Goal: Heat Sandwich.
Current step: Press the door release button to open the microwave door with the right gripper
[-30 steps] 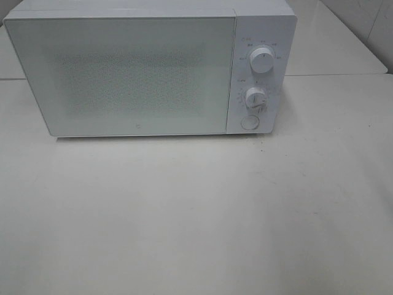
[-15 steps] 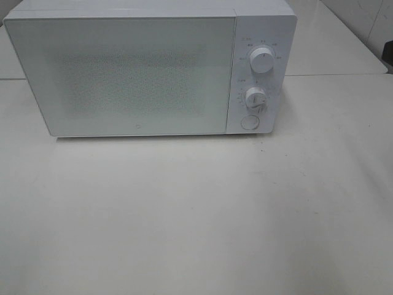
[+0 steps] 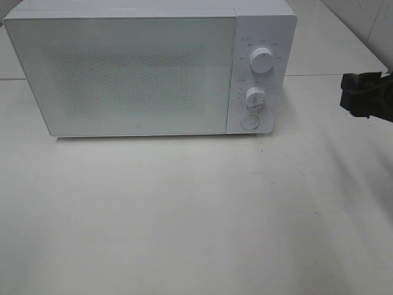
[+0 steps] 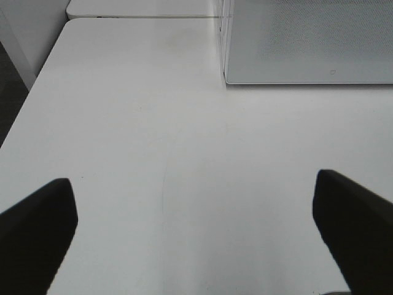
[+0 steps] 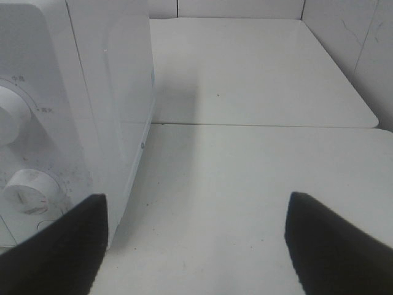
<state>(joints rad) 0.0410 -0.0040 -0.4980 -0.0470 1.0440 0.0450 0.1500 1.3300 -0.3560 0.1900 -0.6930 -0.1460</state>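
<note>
No sandwich shows in any view. The white microwave [image 3: 123,74] stands at the back of the table with its door shut. My right gripper [image 3: 354,93] comes in at the right edge of the exterior view, level with the control panel and well to the right of it. In its wrist view the right gripper [image 5: 196,246] is open with nothing between its dark fingers [image 5: 55,252], and the microwave's side [image 5: 104,92] is close by. My left gripper [image 4: 196,233] is open and empty above bare table, with the microwave's front corner [image 4: 307,43] ahead.
The control panel carries an upper knob [image 3: 262,61], a lower knob [image 3: 255,98] and a round button [image 3: 249,122]. A second white table [image 5: 245,67] adjoins behind, with a tiled wall [image 3: 368,18] at the back right. The table edge [image 4: 31,104] drops off on the far left.
My right gripper has come into the exterior view from the right edge, moving left. The microwave has not changed.
</note>
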